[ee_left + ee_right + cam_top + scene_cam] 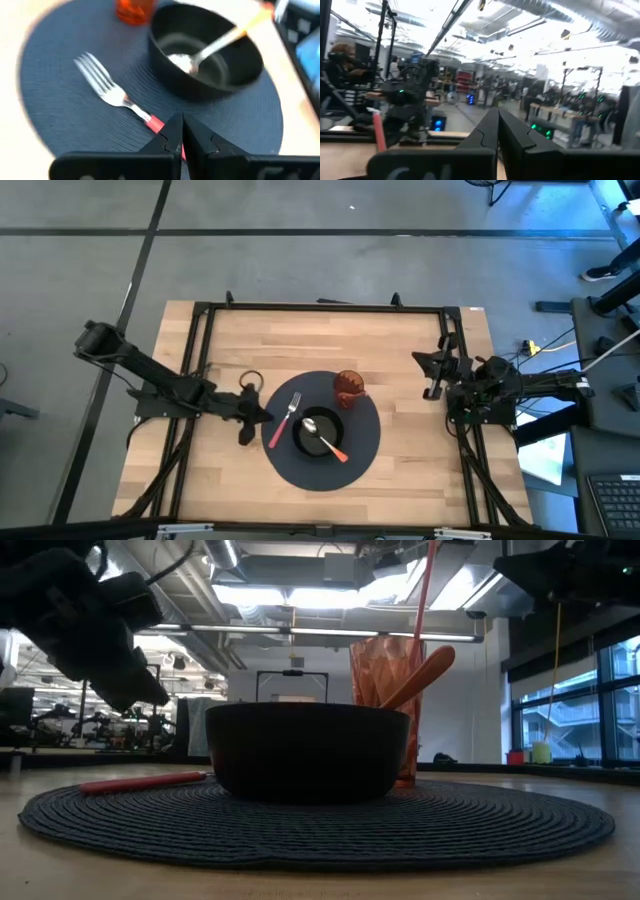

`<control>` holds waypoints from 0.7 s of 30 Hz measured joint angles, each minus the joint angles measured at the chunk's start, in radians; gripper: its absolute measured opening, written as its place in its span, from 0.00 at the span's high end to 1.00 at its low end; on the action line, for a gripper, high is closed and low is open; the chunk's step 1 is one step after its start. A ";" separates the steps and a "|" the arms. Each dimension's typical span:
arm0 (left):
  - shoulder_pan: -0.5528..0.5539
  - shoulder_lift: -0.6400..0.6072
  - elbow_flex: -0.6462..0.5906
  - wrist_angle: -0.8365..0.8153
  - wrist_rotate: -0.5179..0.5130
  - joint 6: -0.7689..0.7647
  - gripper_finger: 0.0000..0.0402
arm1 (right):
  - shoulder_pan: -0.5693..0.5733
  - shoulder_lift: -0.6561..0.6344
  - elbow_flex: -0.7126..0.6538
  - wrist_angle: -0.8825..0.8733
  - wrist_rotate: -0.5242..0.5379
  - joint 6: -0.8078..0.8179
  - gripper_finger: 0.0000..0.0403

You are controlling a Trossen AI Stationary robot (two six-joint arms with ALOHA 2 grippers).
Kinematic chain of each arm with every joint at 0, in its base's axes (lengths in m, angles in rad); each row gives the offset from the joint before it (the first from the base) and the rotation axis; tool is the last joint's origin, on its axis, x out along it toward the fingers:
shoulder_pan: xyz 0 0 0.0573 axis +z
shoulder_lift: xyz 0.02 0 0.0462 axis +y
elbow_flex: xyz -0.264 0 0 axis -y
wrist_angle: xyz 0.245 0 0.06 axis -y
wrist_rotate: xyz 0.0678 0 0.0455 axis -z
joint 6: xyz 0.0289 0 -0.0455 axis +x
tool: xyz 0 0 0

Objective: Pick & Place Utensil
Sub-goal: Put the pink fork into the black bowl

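In the high view the left gripper (pixel 262 415), clenched and empty, sits left of centre at the round placemat's (pixel 370 442) left edge, just beside the red-handled fork (pixel 283 420). The orange-handled spoon (pixel 325 435) already lies in the black bowl (pixel 318 433), below the orange cup (pixel 347 386). To lift the fork well, the jaws should open, straddle the handle crosswise, then descend. The right gripper (pixel 433 376) waits clenched at right.

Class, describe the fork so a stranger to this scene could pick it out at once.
On the wooden table lies a round dark placemat. The fork rests on its left part, beside the black bowl. Unlike the orange-handled spoon in the bowl, it has tines and a red handle.
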 joint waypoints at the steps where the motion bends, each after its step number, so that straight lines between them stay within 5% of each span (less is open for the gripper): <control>1: -0.001 0.024 0.024 -0.023 0.021 0.017 0.99 | 0.000 0.000 0.000 0.011 0.005 -0.022 0.98; 12: -0.020 0.253 0.221 -0.067 0.103 0.096 0.99 | 0.000 0.000 0.000 0.044 0.007 -0.129 0.98; 21: -0.020 0.391 0.239 -0.105 0.077 0.076 0.99 | 0.000 0.000 0.000 0.073 0.006 -0.137 0.98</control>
